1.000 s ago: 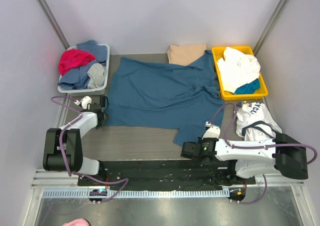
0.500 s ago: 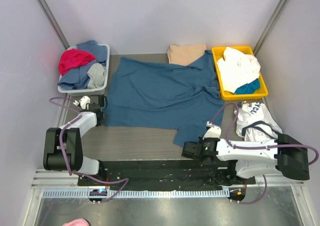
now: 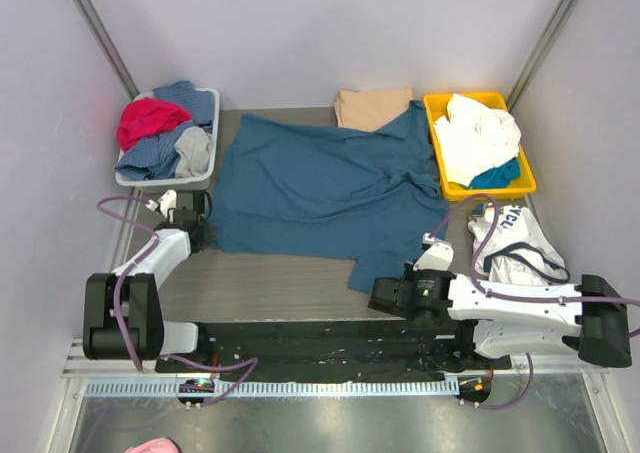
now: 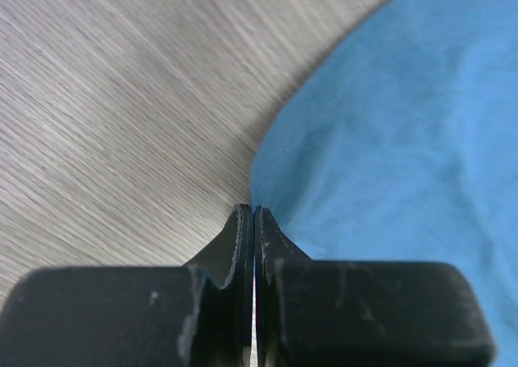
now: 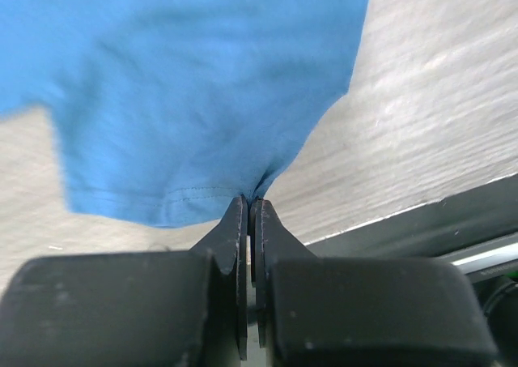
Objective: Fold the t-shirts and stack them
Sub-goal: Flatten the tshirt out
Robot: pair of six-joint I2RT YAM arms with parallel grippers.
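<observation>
A large teal-blue t-shirt [image 3: 325, 183] lies spread across the table, with folds near its right sleeve. My left gripper [image 3: 206, 236] is shut at the shirt's near-left edge; in the left wrist view the blue cloth [image 4: 388, 140] meets the closed gripper tips [image 4: 254, 213]. My right gripper [image 3: 370, 291] is shut on the hem at the near-right corner, and the cloth [image 5: 186, 91] puckers at that gripper [image 5: 252, 201]. A folded tan t-shirt [image 3: 373, 106] lies at the back, partly under the blue one's sleeve.
A grey bin [image 3: 205, 178] of mixed clothes stands at the back left. At the back right is a yellow tray [image 3: 436, 143] with white and teal cloth in it. A white printed shirt [image 3: 510, 235] lies on the right. A black rail [image 3: 320, 333] runs along the near edge.
My left gripper has closed on the blue shirt's near-left edge. The right arm has shifted slightly up and away from the rail, still gripping the hem.
</observation>
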